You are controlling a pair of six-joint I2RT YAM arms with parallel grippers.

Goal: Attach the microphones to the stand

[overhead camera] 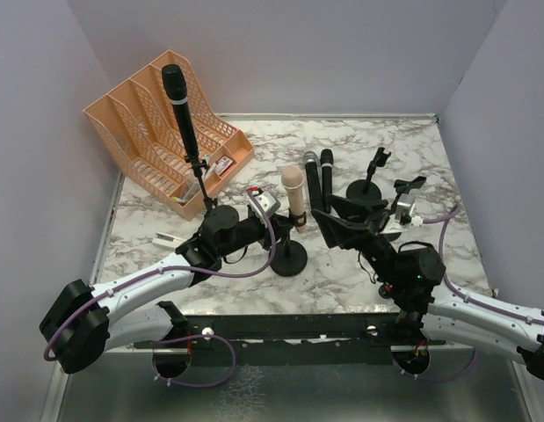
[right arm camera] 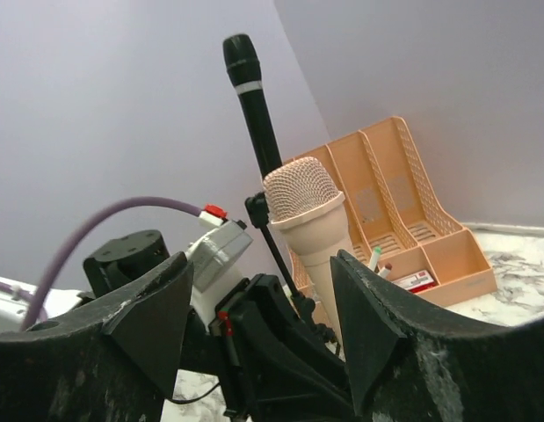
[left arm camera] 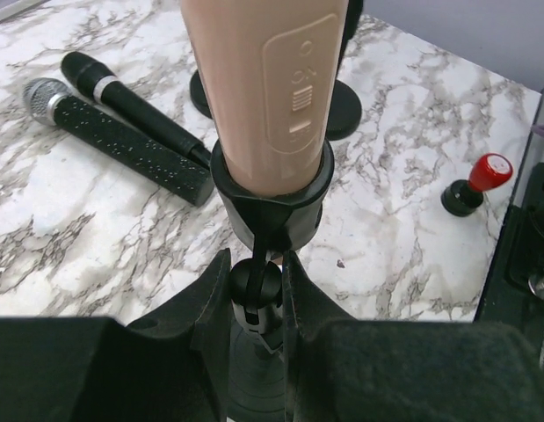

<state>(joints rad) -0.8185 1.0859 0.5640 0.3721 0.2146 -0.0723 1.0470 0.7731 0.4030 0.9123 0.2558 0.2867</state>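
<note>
Left gripper (left arm camera: 255, 280) pinches the swivel joint (left arm camera: 254, 294) just under the clip (left arm camera: 272, 189) that cups the peach-pink microphone (left arm camera: 263, 79). Its fingers press either side of the black neck, near the middle of the marble table (overhead camera: 403, 141). Right gripper (right arm camera: 258, 264) hangs spread wide and empty just to the right of that stand, looking across at the pink mesh head. One all-black microphone (overhead camera: 179, 101) sits clipped in its stand toward the far-left corner, beside an orange file rack (overhead camera: 140, 114).

Two are not yet mounted: the silver-headed microphone (left arm camera: 122, 145) and a second all-black microphone (left arm camera: 140, 110). They lie side by side, touching or nearly so, flat on the marble between the pink one's stand and an empty stand (overhead camera: 368, 186) toward the far-right corner. Their long axes run from near edge to far edge, heads toward the far edge and tails pointing back at the right gripper. That gripper sits just on their near side and is plainly the closer, and the free, arm. A pick-up would likely call for jaws set across those shafts, coming in from the near side.
</note>
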